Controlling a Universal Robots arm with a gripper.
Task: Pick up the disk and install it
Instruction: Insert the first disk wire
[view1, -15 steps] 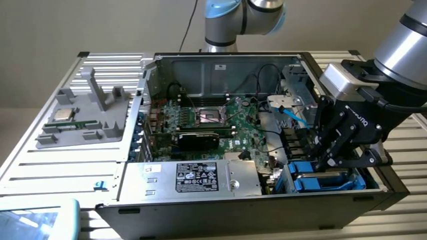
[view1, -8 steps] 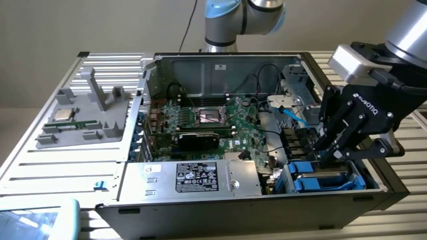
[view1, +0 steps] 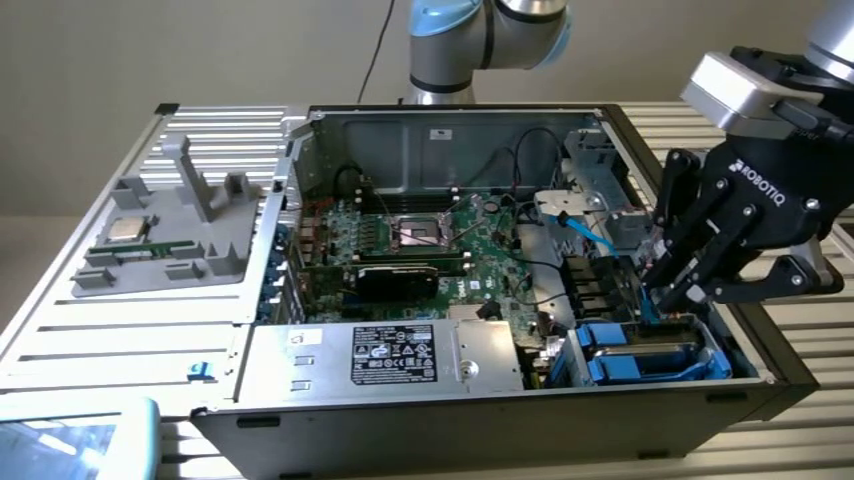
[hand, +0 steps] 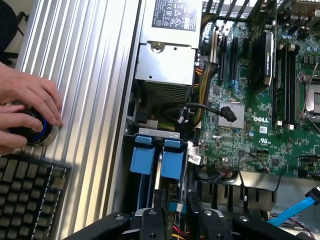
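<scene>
1. The gripper (view1: 663, 283) hangs over the drive bay at the front corner of the open computer case (view1: 441, 128), on the exterior view's right.
2. Its black fingers (hand: 159, 210) point down into the bay and are part open beside a narrow blue edge (hand: 174, 206), which looks like a part of the disk's carrier frame.
3. The disk (view1: 643, 352) sits low in the bay, at the case's front edge; its blue plastic frame shows there, and the metal body is mostly hidden.
4. In the wrist view two blue tabs (hand: 156, 156) of the carriers stand side by side just beside the fingers.
5. The silver power supply (view1: 394, 355) with a black label lies along the same front edge, next to the bay.
6. The green motherboard (view1: 427, 240) fills the middle of the case.
7. A grey tray (view1: 167, 235) with a small square chip (view1: 126, 229) rests on the ribbed table (view1: 80, 330) beside the case.
8. A person's hand (hand: 25, 107) rests on a round knob (hand: 34, 131) on the table, near a keyboard (hand: 27, 197).
</scene>
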